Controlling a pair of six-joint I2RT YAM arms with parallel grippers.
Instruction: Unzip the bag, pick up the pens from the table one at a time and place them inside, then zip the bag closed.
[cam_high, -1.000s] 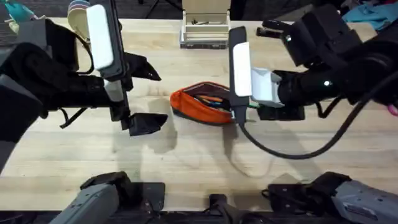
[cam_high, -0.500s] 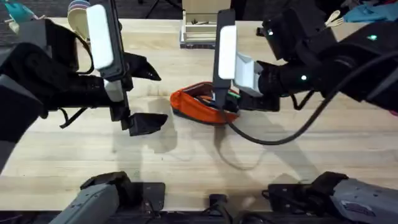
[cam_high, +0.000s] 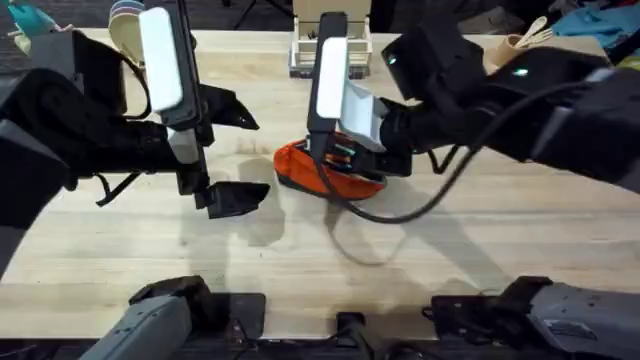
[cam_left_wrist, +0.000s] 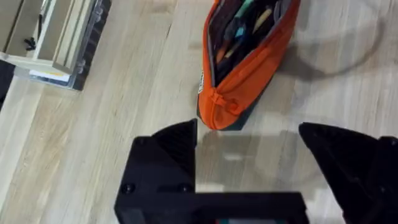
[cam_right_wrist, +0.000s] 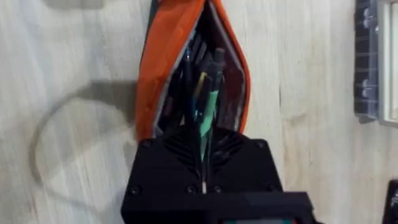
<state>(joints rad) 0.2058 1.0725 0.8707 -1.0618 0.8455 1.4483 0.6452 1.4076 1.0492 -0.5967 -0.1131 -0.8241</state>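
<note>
Overhead view: the orange bag (cam_high: 322, 168) is lying unzipped near the middle of the table (cam_high: 500, 240), with pens already inside it. The right gripper (cam_high: 345, 150) is reaching across the centre and hanging over the right end of the bag. The left gripper (cam_high: 232, 197) is hovering just left of the bag, apart from it. A white organiser (cam_high: 303, 42) is sitting at the far edge.

Left wrist view: the left gripper (cam_left_wrist: 249, 155) is standing with its black fingers (cam_left_wrist: 177, 140) spread wide and nothing between them (bare wood showing in the gap). The bag (cam_left_wrist: 239, 74) is lying just beyond the fingertips, its mouth gaping.

Right wrist view: the right gripper (cam_right_wrist: 204, 140) is pinching a green pen (cam_right_wrist: 206, 115), fingers pressed together on it, and the pen's tip is pointing into the open bag (cam_right_wrist: 168, 56) among the other pens (cam_right_wrist: 202, 71).
</note>
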